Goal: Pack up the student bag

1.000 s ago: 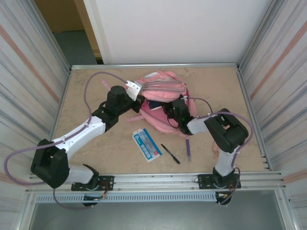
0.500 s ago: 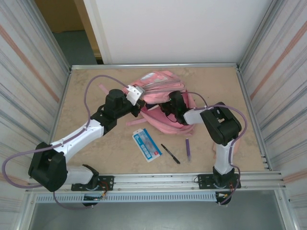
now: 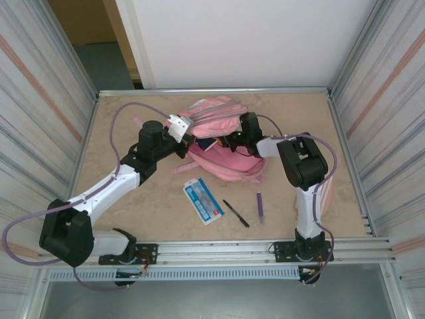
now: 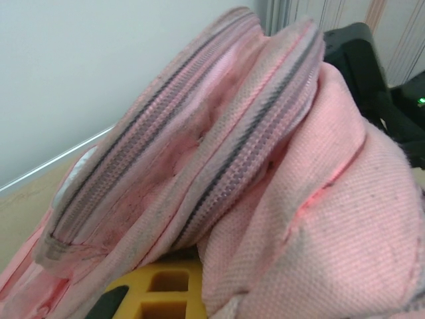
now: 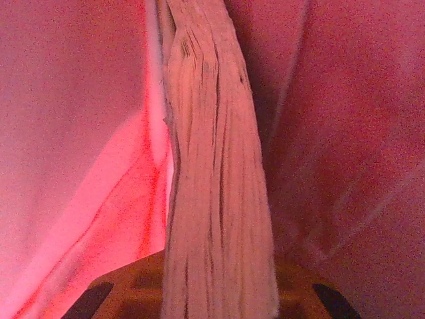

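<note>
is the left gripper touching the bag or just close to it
Touching. In the left wrist view, pink fabric of the student bag lies straight on the yellow left gripper, no gap.

Pink fabric student bag (image 3: 226, 167), slumped, zippered flap raised, pink interior showing.

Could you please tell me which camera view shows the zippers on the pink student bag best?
The left wrist view: two zipper rows run close and sharp across the student bag. The top external view gives the whole bag small, its zippers thin lines. The right wrist view gives blurred pink fabric close up.
</note>
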Motion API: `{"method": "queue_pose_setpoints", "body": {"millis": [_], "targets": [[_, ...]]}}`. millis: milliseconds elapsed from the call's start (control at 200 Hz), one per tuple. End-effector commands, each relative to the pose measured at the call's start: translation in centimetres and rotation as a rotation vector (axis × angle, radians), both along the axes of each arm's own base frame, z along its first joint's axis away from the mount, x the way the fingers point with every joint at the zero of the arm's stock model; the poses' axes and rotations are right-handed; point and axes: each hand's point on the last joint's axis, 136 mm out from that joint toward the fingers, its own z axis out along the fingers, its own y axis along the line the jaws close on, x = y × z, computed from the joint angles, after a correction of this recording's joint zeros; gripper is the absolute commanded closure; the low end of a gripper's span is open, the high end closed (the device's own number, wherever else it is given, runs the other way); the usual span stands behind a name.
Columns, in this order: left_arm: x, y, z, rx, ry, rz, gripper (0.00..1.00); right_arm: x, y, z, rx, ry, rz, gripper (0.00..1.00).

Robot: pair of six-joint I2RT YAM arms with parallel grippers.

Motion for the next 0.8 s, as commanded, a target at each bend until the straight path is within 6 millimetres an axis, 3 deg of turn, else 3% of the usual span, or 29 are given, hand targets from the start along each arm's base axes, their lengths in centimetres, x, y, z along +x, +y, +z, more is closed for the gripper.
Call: {"method": "queue_pose_setpoints", "body": {"millis": [0,90,180,536,797], "targets": [[-1.2,-1.0,5.9,-0.083,-0.183,-0.093,1.00,-1.0,-0.7,-1.8,-0.035,0.090,0.074,0.99],[-1.2,-1.0,5.2,-0.078,-0.177,-0.090,1.00,0.1,-2.0,-2.1,-0.023,0.110,0.031,0.83],[-1.1,-1.0,4.7,-0.064,-0.161,-0.087,1.00,0.9,-3.3,-2.2,-0.027,0.104,-0.014,0.77],[0.5,0.4,1.8,-0.022,-0.083,0.031,1.00,0.9,-6.3,1.8,-0.026,-0.017,-0.090,0.66],[0.6,0.2,1.3,-0.045,-0.057,0.034,1.00,-0.8,-6.9,2.5,-0.022,-0.024,-0.090,0.60]]}}
